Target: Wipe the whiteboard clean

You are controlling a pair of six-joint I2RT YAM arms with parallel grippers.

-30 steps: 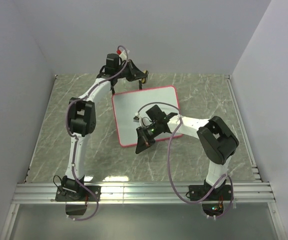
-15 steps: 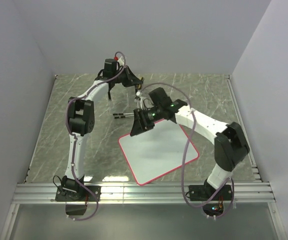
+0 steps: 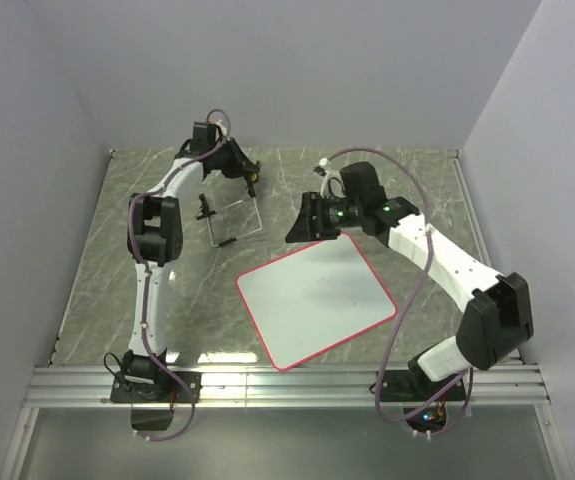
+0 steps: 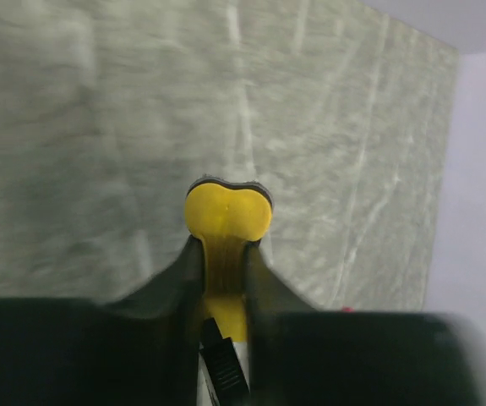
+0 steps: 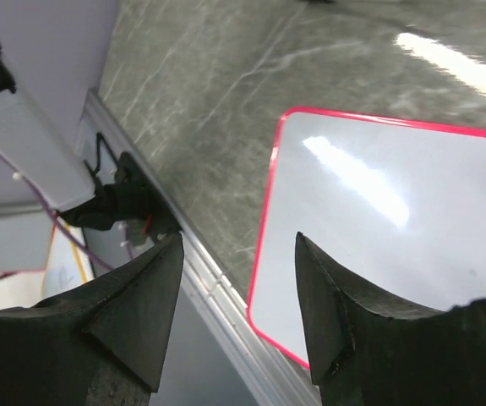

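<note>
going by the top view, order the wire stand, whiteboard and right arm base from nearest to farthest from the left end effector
From the left end effector, holding a yellow object:
1. wire stand, just nearer the bases
2. whiteboard, centre of the table, to the right
3. right arm base, near edge, right

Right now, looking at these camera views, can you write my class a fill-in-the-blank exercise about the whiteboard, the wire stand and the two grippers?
1. The whiteboard lies ____ on the table.
2. The left gripper is shut on a ____ object.
3. The right gripper is ____ and holds nothing.
4. The wire stand lies ____ from the whiteboard, not touching it.
Missing words: flat; yellow; open; apart.
</note>
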